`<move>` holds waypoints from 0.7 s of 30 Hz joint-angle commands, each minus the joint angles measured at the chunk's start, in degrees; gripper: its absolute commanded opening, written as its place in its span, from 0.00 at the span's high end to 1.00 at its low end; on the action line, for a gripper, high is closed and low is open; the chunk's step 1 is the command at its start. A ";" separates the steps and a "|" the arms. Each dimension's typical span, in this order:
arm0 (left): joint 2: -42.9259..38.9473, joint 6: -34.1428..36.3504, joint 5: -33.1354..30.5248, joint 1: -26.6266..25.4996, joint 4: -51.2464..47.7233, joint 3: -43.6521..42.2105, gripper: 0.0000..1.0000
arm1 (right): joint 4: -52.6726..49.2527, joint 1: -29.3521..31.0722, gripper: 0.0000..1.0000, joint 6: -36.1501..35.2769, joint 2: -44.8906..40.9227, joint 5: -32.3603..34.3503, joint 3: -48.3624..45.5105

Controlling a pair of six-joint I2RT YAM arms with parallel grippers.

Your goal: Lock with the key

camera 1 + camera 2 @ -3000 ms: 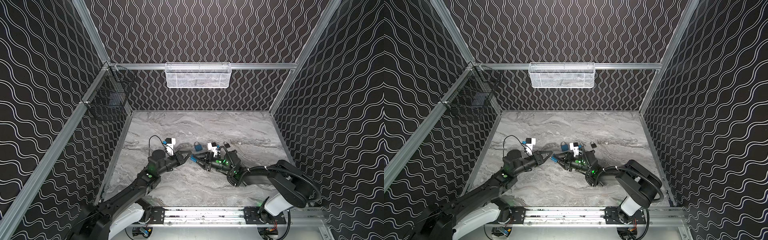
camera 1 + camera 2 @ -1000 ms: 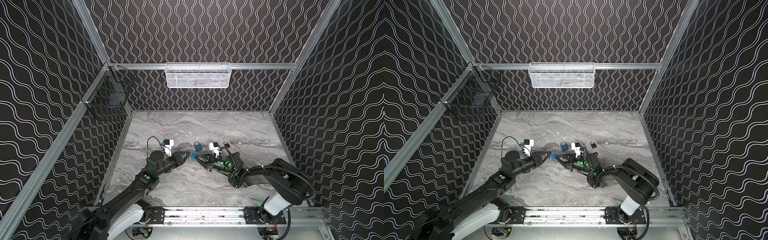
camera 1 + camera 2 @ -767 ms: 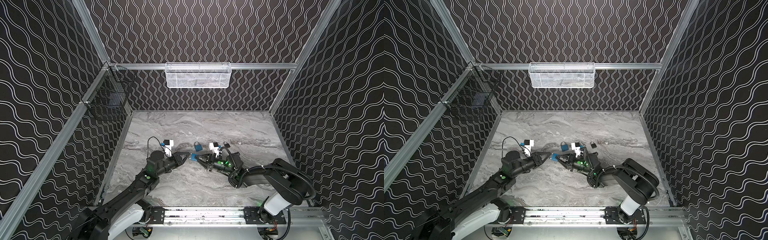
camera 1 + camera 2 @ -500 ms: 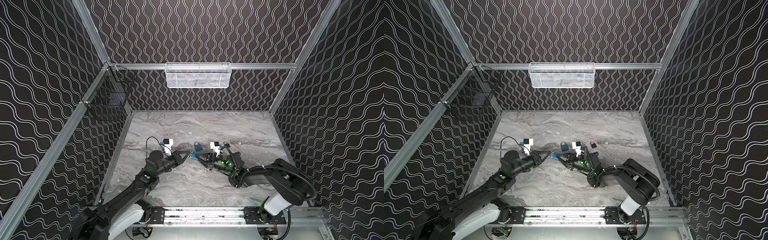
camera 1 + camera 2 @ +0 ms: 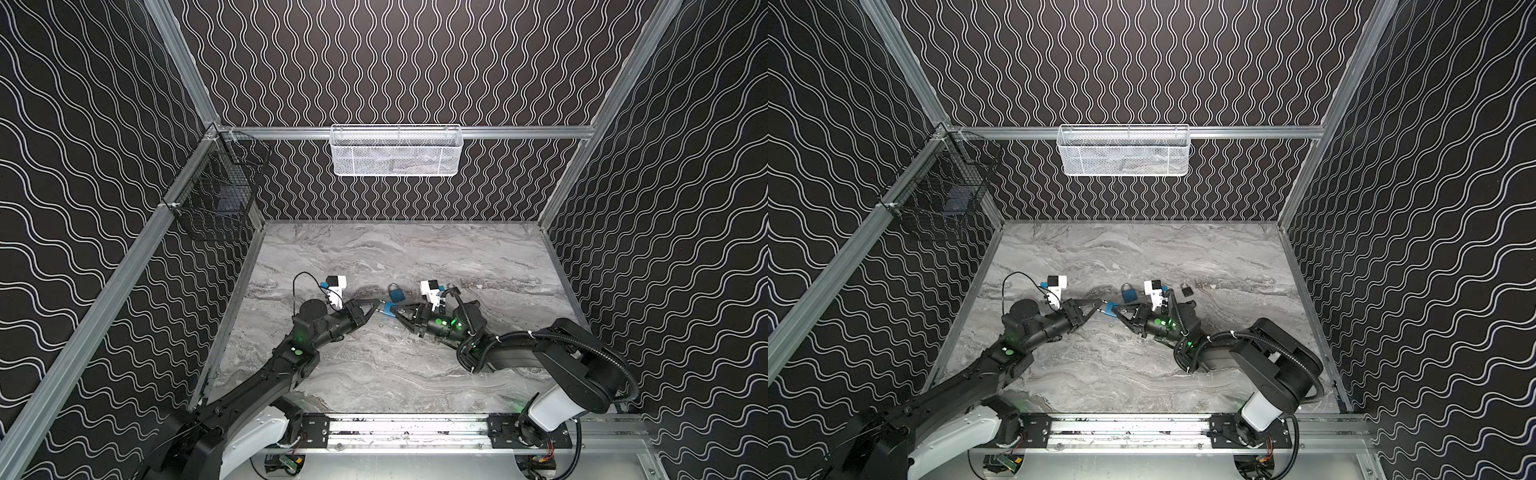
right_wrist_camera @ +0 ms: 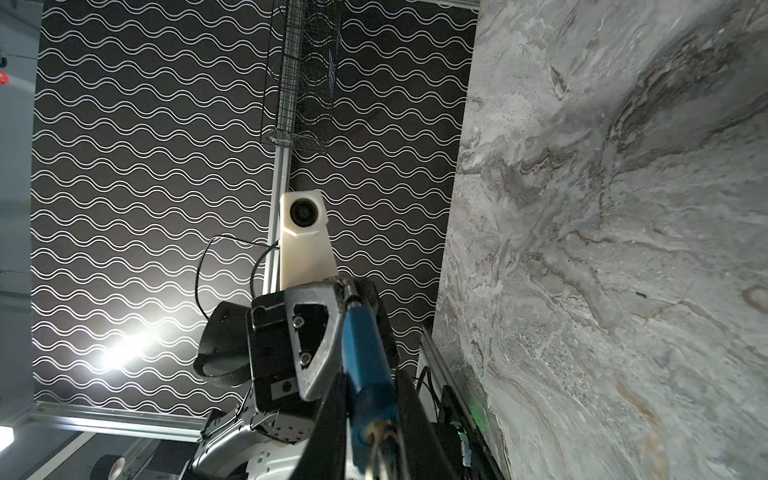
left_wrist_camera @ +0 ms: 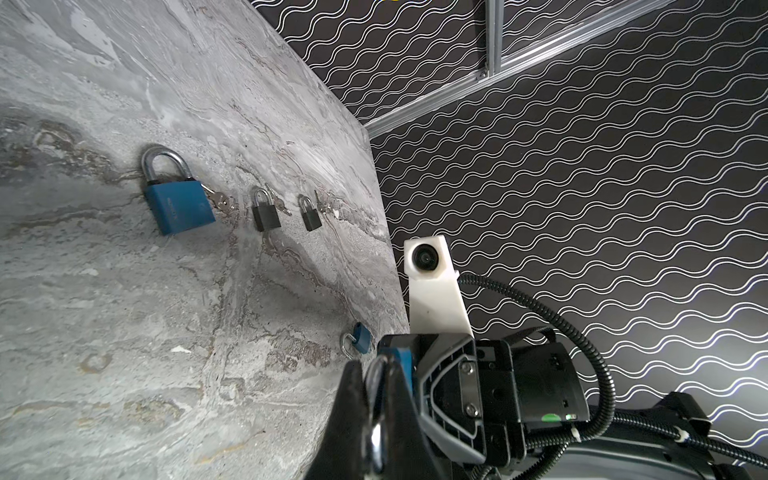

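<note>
Hanging from the left wall rail is a black wire basket, and below it the left arm stretches low over the marble table toward the middle. At its tip the left gripper has its jaws pressed together on the silver shackle of a small blue padlock, which sits clear of the table between the two arms in both top views. From the opposite side the right gripper is clamped across that padlock's blue body, shown edge-on in the right wrist view. At the end of the body nearest that camera something brassy with a thin wire loop shows, too blurred to call a key. Just behind the meeting fingertips a larger blue padlock lies flat on the table, with keys touching its side in the left wrist view. High above it a white mesh basket hangs on the back wall. Right of the larger padlock lie two black padlocks, side by side and apart; only one shows in a top view.
</note>
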 commanded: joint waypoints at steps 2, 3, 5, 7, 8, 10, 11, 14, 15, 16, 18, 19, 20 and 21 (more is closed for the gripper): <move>1.53 1.47 5.86 -0.31 1.73 1.57 1.00 | -1.97 0.36 1.00 -4.73 -1.64 -1.61 1.51; 1.95 1.54 6.18 -0.30 1.20 2.10 1.00 | -2.65 0.36 1.00 -5.42 -1.92 -1.89 1.88; 2.62 1.22 7.18 -0.31 2.43 2.27 1.00 | -4.77 0.36 1.00 -7.09 -2.24 -2.79 3.17; 3.18 0.86 7.83 -0.39 3.05 2.38 1.00 | -5.96 0.28 1.00 -7.65 -1.76 -3.76 4.34; 3.49 0.96 8.26 -0.36 3.20 2.60 1.00 | -6.17 0.25 1.00 -7.57 -1.40 -4.31 4.87; 4.01 0.53 9.02 -0.38 4.79 2.50 1.00 | -4.99 0.12 1.00 -6.73 -0.16 -5.08 5.44; 4.20 0.19 9.29 -0.40 6.10 2.30 1.00 | -3.88 0.00 1.00 -5.99 0.52 -5.41 5.57; 4.45 0.12 10.12 -0.36 6.29 2.47 1.00 | -2.53 -0.25 1.00 -5.12 1.80 -6.59 6.36; 4.47 0.15 10.44 -0.45 6.39 2.49 1.00 | -2.21 -0.26 1.00 -5.11 2.04 -6.95 6.60; 4.55 0.17 10.78 -0.49 6.39 2.65 1.00 | -1.74 -0.38 1.00 -5.09 2.32 -7.51 6.89; 4.72 0.45 11.33 -0.47 5.99 2.99 1.00 | -2.04 -0.50 1.00 -5.18 2.34 -7.93 7.39; 4.66 0.51 11.54 -0.41 6.24 3.11 1.00 | -3.03 -0.61 1.00 -5.35 2.23 -8.05 7.60; 4.47 0.42 11.64 -0.48 7.63 2.70 1.00 | -3.45 -0.76 1.00 -5.34 2.11 -8.05 7.70; 4.20 0.18 11.72 -0.47 8.96 2.18 1.00 | -3.77 -0.92 1.00 -4.91 2.10 -8.14 7.57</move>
